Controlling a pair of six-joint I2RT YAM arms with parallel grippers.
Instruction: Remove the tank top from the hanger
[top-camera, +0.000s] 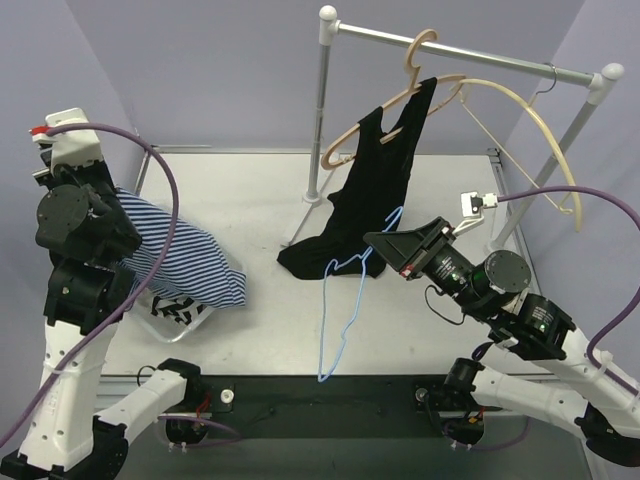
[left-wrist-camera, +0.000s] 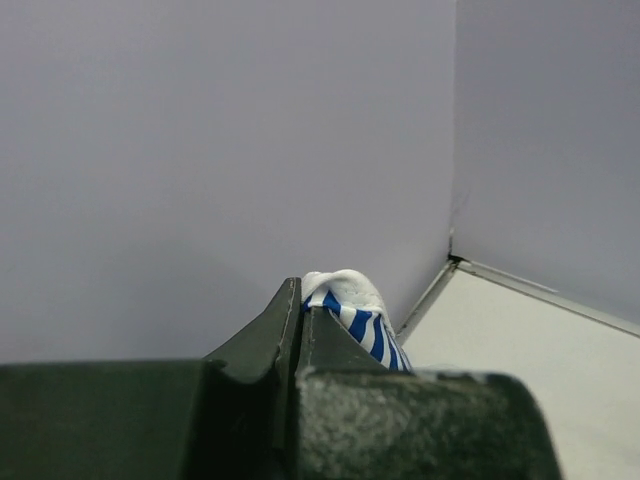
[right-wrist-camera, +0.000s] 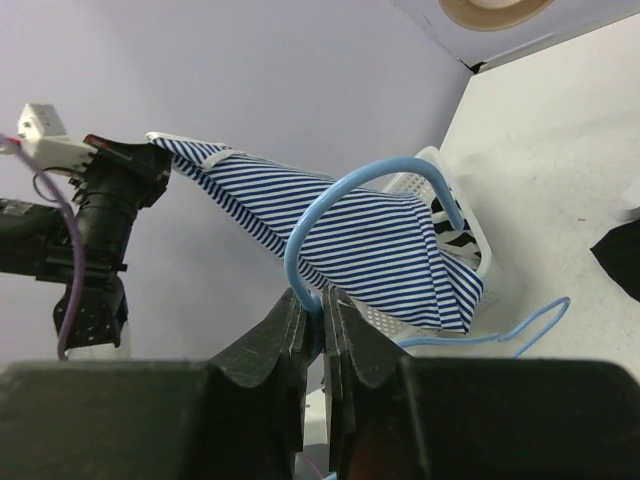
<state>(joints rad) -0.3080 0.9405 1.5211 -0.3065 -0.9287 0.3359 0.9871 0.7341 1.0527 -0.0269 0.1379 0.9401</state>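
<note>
The blue-and-white striped tank top (top-camera: 185, 258) hangs from my left gripper (top-camera: 118, 200), which is raised at the left and shut on its white-edged strap (left-wrist-camera: 352, 300). The cloth drapes down over a white basket. My right gripper (top-camera: 377, 241) is shut on the hook of a light blue wire hanger (top-camera: 340, 310), which dangles bare below it toward the table's front edge. In the right wrist view the hanger hook (right-wrist-camera: 330, 195) sits between my closed fingers (right-wrist-camera: 300, 330), with the tank top (right-wrist-camera: 370, 240) spread behind it and apart from the hanger.
A white basket (top-camera: 180, 312) with a black-and-white garment stands at the left. A clothes rack (top-camera: 470, 55) at the back holds a black garment (top-camera: 375, 195) on a peach hanger and a bare cream hanger (top-camera: 545, 135).
</note>
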